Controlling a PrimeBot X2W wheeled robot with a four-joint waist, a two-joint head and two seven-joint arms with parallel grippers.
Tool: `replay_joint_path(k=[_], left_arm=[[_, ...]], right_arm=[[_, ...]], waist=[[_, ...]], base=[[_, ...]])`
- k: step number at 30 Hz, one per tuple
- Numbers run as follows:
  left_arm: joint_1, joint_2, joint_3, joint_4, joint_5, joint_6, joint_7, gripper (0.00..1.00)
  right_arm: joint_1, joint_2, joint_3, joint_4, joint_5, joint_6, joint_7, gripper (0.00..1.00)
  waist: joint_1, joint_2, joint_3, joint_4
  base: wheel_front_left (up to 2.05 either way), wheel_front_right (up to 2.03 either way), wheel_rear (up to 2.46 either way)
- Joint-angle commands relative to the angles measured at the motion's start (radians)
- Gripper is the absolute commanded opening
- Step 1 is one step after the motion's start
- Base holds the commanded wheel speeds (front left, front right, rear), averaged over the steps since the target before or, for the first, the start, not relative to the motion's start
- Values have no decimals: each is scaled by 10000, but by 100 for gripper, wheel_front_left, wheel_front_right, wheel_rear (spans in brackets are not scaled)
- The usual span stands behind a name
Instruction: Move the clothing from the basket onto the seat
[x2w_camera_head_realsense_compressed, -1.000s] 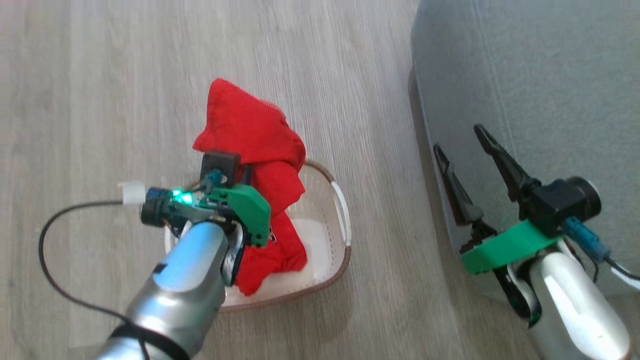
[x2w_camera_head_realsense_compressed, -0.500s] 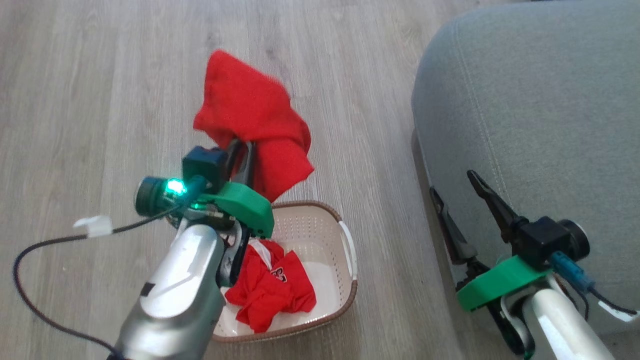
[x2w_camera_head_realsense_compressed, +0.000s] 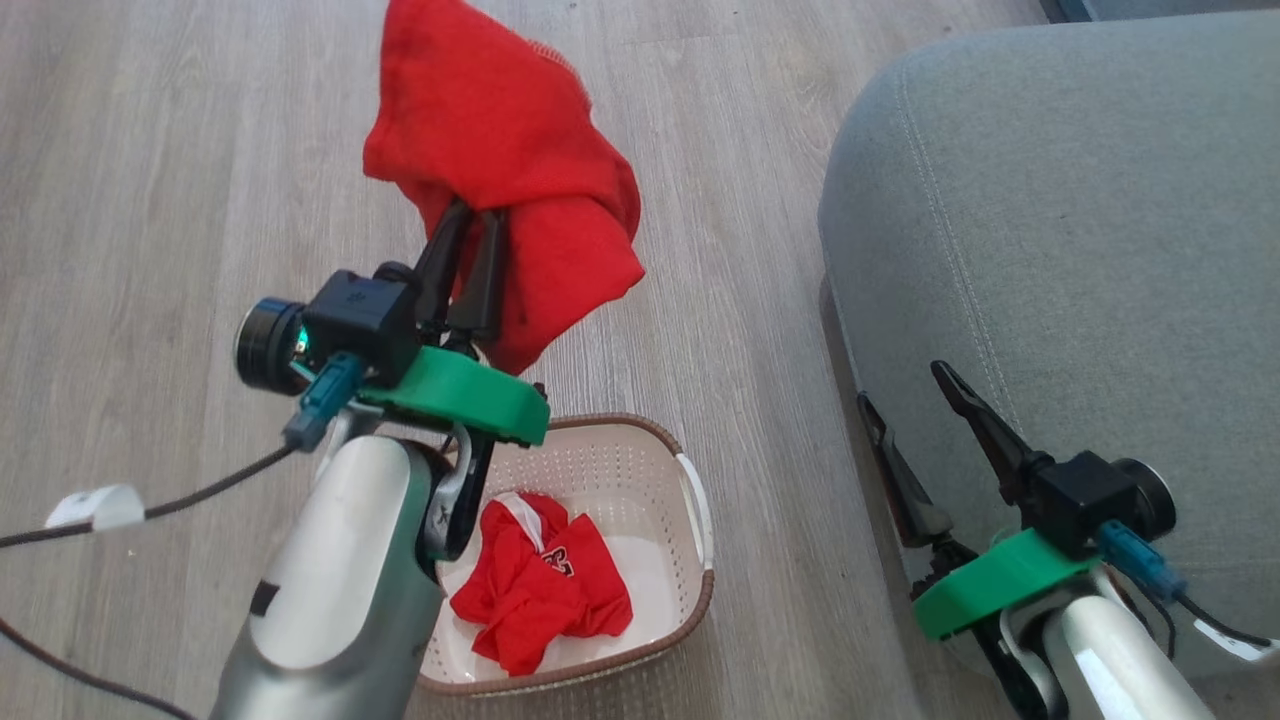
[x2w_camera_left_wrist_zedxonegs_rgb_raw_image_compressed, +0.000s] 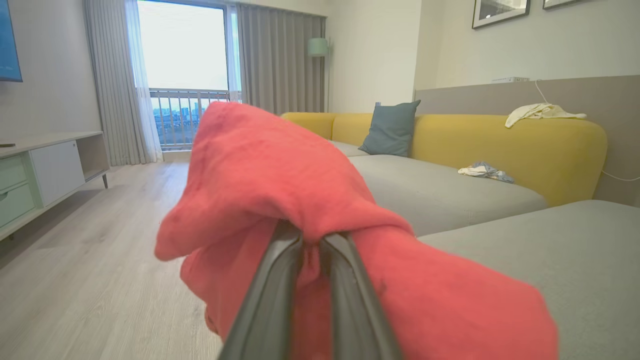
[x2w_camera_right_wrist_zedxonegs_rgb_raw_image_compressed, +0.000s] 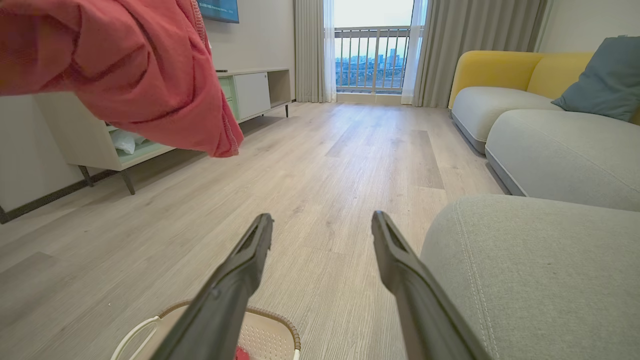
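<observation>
The left pincer (x2w_camera_head_realsense_compressed: 478, 216) has risen since a moment ago, pinching one red garment (x2w_camera_head_realsense_compressed: 500, 140), which now drapes over its tips well above the basket (x2w_camera_head_realsense_compressed: 640, 436). The other garment (x2w_camera_head_realsense_compressed: 545, 592) lies inside the basket. The right pincer (x2w_camera_head_realsense_compressed: 902, 385) stands spread at the seat (x2w_camera_head_realsense_compressed: 1080, 250) edge.

In the left wrist view, pale wood floor (x2w_camera_left_wrist_zedxonegs_rgb_raw_image_compressed: 100, 260) runs to a balcony window (x2w_camera_left_wrist_zedxonegs_rgb_raw_image_compressed: 182, 75) at ten o'clock, a sideboard (x2w_camera_left_wrist_zedxonegs_rgb_raw_image_compressed: 50, 170) at nine, a blue cushion (x2w_camera_left_wrist_zedxonegs_rgb_raw_image_compressed: 390, 128) and a cream cloth (x2w_camera_left_wrist_zedxonegs_rgb_raw_image_compressed: 542, 111) on the yellow sofa back (x2w_camera_left_wrist_zedxonegs_rgb_raw_image_compressed: 550, 145) at two.
</observation>
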Motion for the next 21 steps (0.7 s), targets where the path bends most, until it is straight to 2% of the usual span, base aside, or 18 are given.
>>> replay_joint_path(k=[1,10,17,21], left_arm=[[-324,98,424,-622,-8,-75,-95,0],[-143,93,47,-1195,-438,-98,-95,0],[-48,92,-482,-1062,-1261,-362,-95,0],[-110,92,-974,-745,-1476,-596,-95,0]], right_arm=[[-51,-100,110,-370,-94,-2,-23,100],[-84,-196,226,-653,-126,-2,-23,100],[-223,-523,605,-1492,-487,-2,-23,100],[-389,-823,1038,-1956,-1110,-2,-23,100]], waist=[[1,0,-6,0],[1,0,-57,-31],[1,0,-54,-69],[1,0,-50,-67]], base=[[0,0,0],[0,0,0],[0,0,0],[0,0,0]])
